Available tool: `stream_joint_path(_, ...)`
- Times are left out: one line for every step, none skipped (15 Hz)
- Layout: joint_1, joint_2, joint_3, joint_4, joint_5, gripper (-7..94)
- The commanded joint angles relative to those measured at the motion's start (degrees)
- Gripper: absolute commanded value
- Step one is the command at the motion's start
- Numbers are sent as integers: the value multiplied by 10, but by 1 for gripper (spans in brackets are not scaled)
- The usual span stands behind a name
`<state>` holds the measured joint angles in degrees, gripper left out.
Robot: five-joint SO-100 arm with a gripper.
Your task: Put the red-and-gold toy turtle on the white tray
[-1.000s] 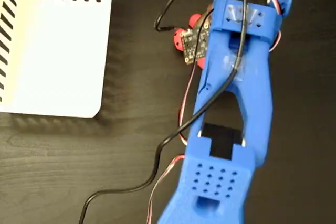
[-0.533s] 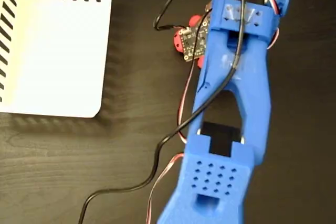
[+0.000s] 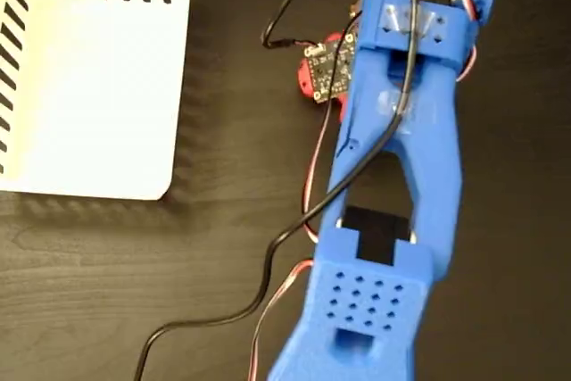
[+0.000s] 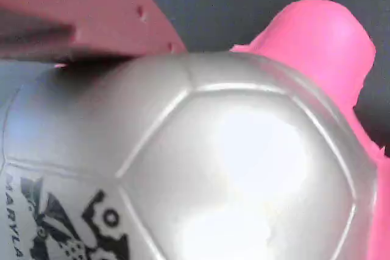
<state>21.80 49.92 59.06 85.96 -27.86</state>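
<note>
The red-and-gold toy turtle (image 3: 309, 86) lies right of the white tray (image 3: 89, 131), almost wholly covered by my blue arm (image 3: 393, 131); only a red edge shows beside the small circuit board (image 3: 328, 67). In the wrist view the turtle's shiny domed shell (image 4: 244, 168) with black print fills the frame, and a red limb sticks out at the upper right. One red finger (image 4: 91, 10) lies against the shell's top left edge, while the other finger is hidden. The gripper sits around the turtle, shut on it. The tray holds nothing.
A black cable (image 3: 268, 256) and red-white wires (image 3: 312, 176) trail from the arm across the dark wooden table (image 3: 223, 220). The striped tray fills the upper left corner of the fixed view.
The turtle's red parts have drawn in under the arm, and the piece above the circuit board now barely shows. The board has shifted slightly up and left. The tray has not moved.
</note>
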Motion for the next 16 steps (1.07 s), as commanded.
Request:
stream_joint_path(4,105,-23,43,8,0)
stream_joint_path(0,138,-11,43,22,0)
stream_joint_path(-6,174,-2,44,37,0)
stream_joint_path(-17,217,16,40,55,0)
stream_joint_path(-32,282,70,8,76,0)
stream_joint_path(-50,317,72,26,97,0)
stream_joint_path(-69,342,52,62,107,0)
stream_joint_path(-91,366,37,86,118,0)
stream_joint_path(-118,391,39,91,138,0)
stream_joint_path(-149,410,40,94,163,0)
stream_joint_path(-183,415,34,106,187,0)
stream_joint_path(-216,417,33,106,211,0)
stream_joint_path(-250,415,32,106,236,0)
stream_joint_path(-285,405,31,106,253,0)
stream_joint_path(-316,380,22,105,279,0)
stream_joint_path(-343,349,7,104,304,0)
